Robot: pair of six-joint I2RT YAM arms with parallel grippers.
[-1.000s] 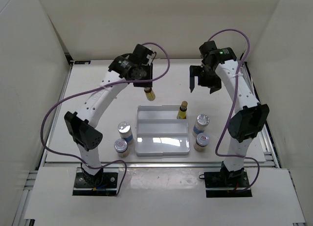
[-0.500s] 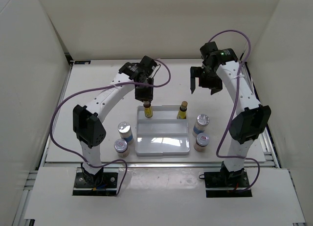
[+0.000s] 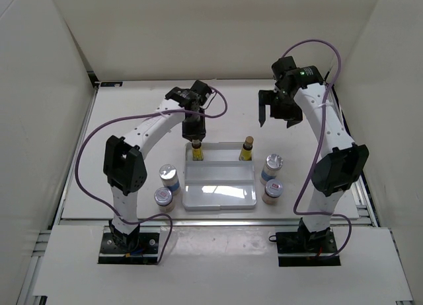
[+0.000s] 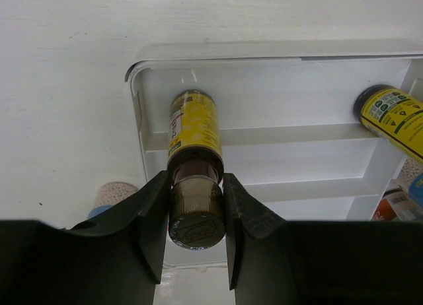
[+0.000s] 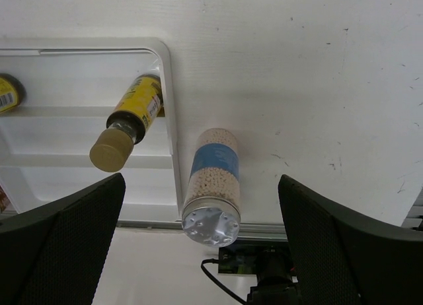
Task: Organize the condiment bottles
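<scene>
My left gripper [image 3: 196,132] [image 4: 195,219] is shut on the brown cap of a slim amber bottle [image 4: 195,130] with a yellow label. The bottle stands upright over the back left corner of the white stepped rack [image 3: 219,186]. A second amber bottle [image 3: 246,148] [image 5: 129,130] stands on the back step at the right. A blue-white bottle [image 3: 170,178] and a red-labelled one [image 3: 163,199] stand left of the rack. Another blue-white bottle [image 3: 271,166] [image 5: 215,179] and another red-labelled one [image 3: 271,191] stand to its right. My right gripper [image 3: 277,113] [image 5: 201,249] hangs open, high behind the rack.
The rack's middle and front steps [image 4: 284,160] hold nothing. White walls close in the table [image 3: 132,120] at the left, back and right. The purple cables [image 3: 86,153] loop beside both arms.
My left gripper has carried the amber bottle from behind the rack forward and down onto its back left corner. The right arm has barely moved.
</scene>
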